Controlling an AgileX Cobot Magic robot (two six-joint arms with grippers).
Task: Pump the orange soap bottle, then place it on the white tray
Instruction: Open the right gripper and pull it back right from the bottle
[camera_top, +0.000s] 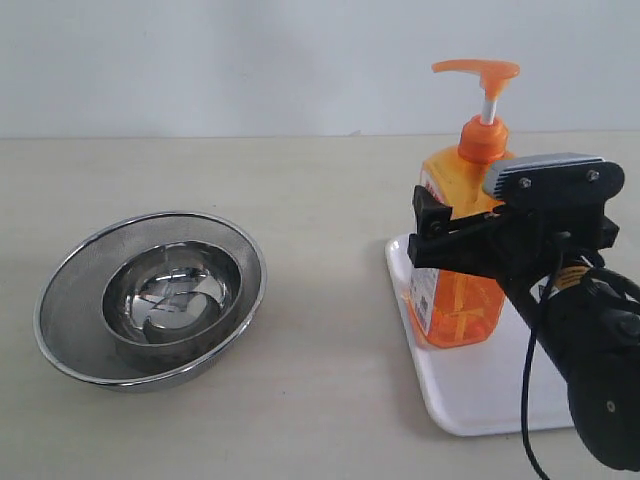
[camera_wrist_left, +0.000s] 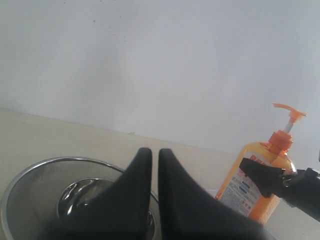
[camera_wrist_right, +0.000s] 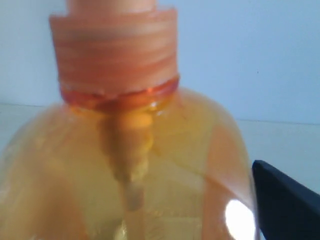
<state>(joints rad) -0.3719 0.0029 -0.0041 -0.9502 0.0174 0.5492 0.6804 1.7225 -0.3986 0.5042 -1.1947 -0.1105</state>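
Observation:
The orange soap bottle stands upright on the white tray, near the tray's left end, with its pump head up. My right gripper reaches in from the right and is shut on the bottle's upper body. In the right wrist view the bottle fills the picture and one black finger lies against its side; the other finger is hidden. My left gripper is shut with nothing in it and is held in front of the steel bowls, left of the bottle. It is out of the exterior view.
Two round steel bowls, nested, sit on the beige table at the left, also seen beyond my left gripper. A pale wall runs behind the table. The right arm's black body and cable cover the tray's right end.

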